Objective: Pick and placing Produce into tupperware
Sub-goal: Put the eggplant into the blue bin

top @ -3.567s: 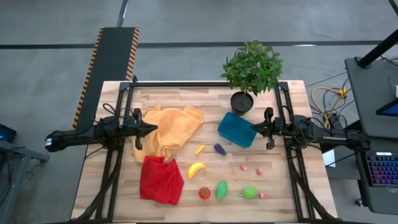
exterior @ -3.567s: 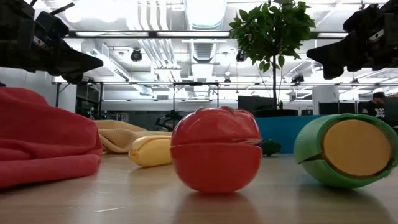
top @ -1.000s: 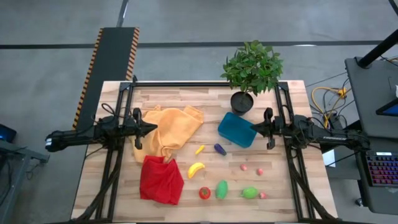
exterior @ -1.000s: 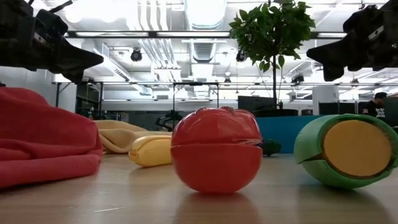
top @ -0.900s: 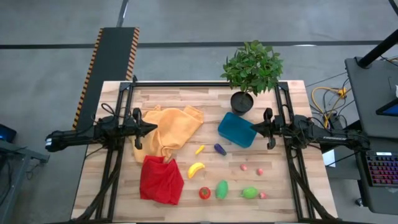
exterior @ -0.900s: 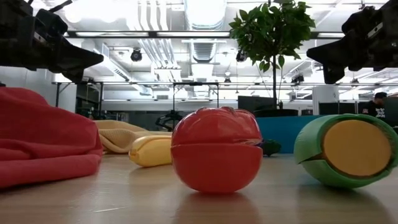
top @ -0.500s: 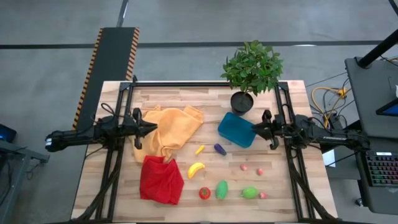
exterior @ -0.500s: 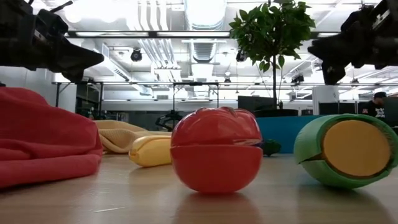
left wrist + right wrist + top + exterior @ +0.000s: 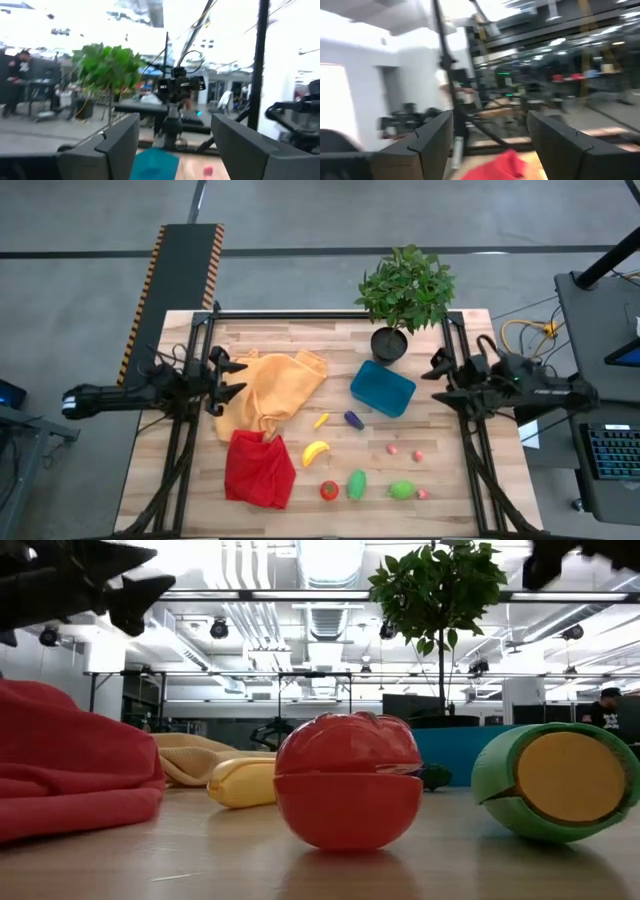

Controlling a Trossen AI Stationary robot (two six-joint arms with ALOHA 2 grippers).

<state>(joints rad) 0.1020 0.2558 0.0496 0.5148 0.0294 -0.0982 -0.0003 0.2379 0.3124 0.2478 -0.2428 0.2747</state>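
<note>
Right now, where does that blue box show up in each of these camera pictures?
High view: the blue box lies right of centre, just below the plant pot.
Low view: only its side shows as a teal band behind the tomato, under the plant's trunk.
Left wrist view: a teal patch at the bottom edge, between the hand's fingers.
Right wrist view: not in it.
Shared landmark: the leafy plant beside the box.

- The floor (image 9: 80, 280) around the table was grey concrete with dark seams.
- A black ramp with striped edges (image 9: 172, 290) lay on this floor.
- White ducts and pipes (image 9: 320, 570) ran under the ceiling, with bright lamps.
- A desk with a keyboard (image 9: 612, 452) stood at the side.
- A person (image 9: 608, 708) stood far behind.
</note>
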